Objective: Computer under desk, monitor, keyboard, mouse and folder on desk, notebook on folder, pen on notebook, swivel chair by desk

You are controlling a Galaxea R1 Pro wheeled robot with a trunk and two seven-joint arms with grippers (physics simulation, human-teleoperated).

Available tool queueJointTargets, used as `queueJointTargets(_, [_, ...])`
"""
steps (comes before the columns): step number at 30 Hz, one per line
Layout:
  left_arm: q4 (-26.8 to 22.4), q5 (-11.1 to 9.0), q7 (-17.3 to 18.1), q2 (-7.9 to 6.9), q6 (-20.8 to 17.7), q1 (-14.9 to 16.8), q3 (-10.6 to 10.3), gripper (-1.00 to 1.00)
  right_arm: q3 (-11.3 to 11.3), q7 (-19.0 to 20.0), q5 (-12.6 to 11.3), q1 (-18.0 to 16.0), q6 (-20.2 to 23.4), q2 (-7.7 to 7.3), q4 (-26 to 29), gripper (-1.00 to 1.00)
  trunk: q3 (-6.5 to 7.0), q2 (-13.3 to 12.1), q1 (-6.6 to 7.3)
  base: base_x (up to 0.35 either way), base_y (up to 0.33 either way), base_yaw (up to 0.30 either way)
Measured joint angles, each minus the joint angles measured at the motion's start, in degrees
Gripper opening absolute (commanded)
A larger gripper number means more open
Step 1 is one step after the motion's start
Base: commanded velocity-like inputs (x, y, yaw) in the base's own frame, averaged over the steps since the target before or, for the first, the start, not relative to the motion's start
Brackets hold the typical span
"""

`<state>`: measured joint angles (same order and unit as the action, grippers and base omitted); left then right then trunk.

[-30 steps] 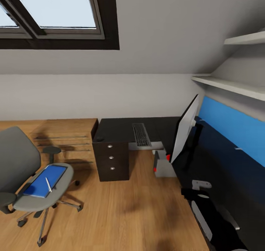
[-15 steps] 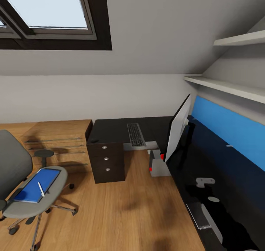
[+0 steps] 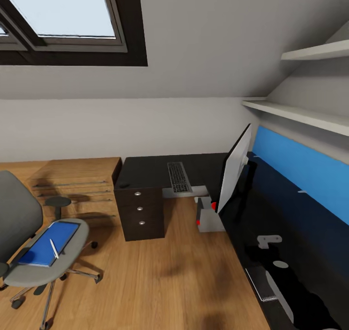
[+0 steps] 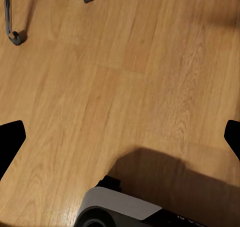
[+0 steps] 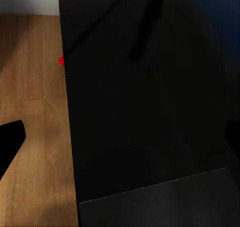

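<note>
Centrally, bare wooden floor (image 3: 184, 276) separates swivel chair (image 3: 29, 238) from desk (image 3: 271, 233) edge; both claws spread wide.

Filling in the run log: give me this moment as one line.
folder, pen: on swivel chair | keyboard, monitor: on desk | computer: under desk

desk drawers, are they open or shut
Shut. In the head view the desk drawer unit shows three fronts lying flush, with the round silver knobs in a line and none pulled out.
</note>
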<state>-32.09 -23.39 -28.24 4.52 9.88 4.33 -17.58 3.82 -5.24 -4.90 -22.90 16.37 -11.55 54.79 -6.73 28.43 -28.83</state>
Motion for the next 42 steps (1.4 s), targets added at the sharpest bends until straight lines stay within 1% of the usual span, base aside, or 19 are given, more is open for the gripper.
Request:
queueJointTargets(3, [0.08,0.0,0.03,-0.06,-0.1,0.0,-0.01,1.0,0.16,-0.17,-0.16,0.0,0.15,0.24,0.45,1.0,0.0,0.0,-0.02,-0.17,-0.152,0.0])
queueJointTargets(4, [0.65,-0.01,0.05,-0.07,-0.09,0.0,-0.05,1.0,0.22,-0.35,-0.18,0.01,0.23,1.33,0.54,1.0,0.0,-0.01,-0.02,-0.221,-0.211,0.0])
queueJointTargets(6, [1.08,0.0,0.06,-0.07,-0.08,0.0,-0.06,1.0,0.14,-0.5,-0.05,0.0,0.29,2.18,0.56,1.0,0.0,-0.01,-0.02,-0.224,-0.226,0.0])
queueJointTargets(11, [1.66,0.02,0.07,-0.07,-0.06,0.0,-0.11,1.0,-0.01,-0.85,0.08,0.0,0.73,3.5,1.02,1.0,0.0,0.0,-0.02,-0.189,-0.266,0.0])
queueJointTargets(12, [1.9,0.13,0.07,-0.08,0.03,0.0,-0.16,1.0,0.02,-0.96,0.13,0.0,0.89,3.9,2.16,1.0,0.0,0.02,0.01,-0.031,-0.337,0.0])
queueJointTargets(29, [1.95,0.24,0.07,-0.08,0.12,0.0,-0.18,1.0,0.14,-0.98,0.08,0.0,0.73,4.08,2.27,1.0,0.0,0.0,0.0,-0.006,-0.343,0.0])
queueJointTargets(33, [1.94,0.2,0.06,-0.08,0.13,0.0,-0.17,1.0,0.13,-0.93,0.04,0.0,0.75,4.08,2.31,1.0,0.0,0.0,0.0,0.0,-0.153,0.0])
queueJointTargets(34, [1.93,0.18,0.04,-0.1,0.13,0.0,-0.17,1.0,1.11,-0.62,0.1,-0.02,0.26,4.58,0.2,1.0,-0.01,0.02,0.01,0.0,-0.005,0.0])
queueJointTargets(36, [1.94,0.18,0.04,-0.11,0.13,0.0,-0.17,1.0,1.81,-0.66,0.19,-0.16,0.31,5.08,-0.66,1.0,0.0,0.0,0.0,0.0,-0.003,0.0])
queueJointTargets(39, [1.94,0.18,0.04,-0.09,0.13,0.0,-0.17,1.0,2.36,-0.72,0.26,-1.02,0.62,5.52,-1.9,1.0,0.0,0.0,0.0,0.0,-0.001,0.0])
queueJointTargets(42, [1.94,0.19,0.04,-0.08,0.21,0.0,-0.17,1.0,2.59,-0.71,0.26,-4.54,1.16,5.86,-5.41,1.0,0.0,0.0,0.0,0.0,0.0,0.0])
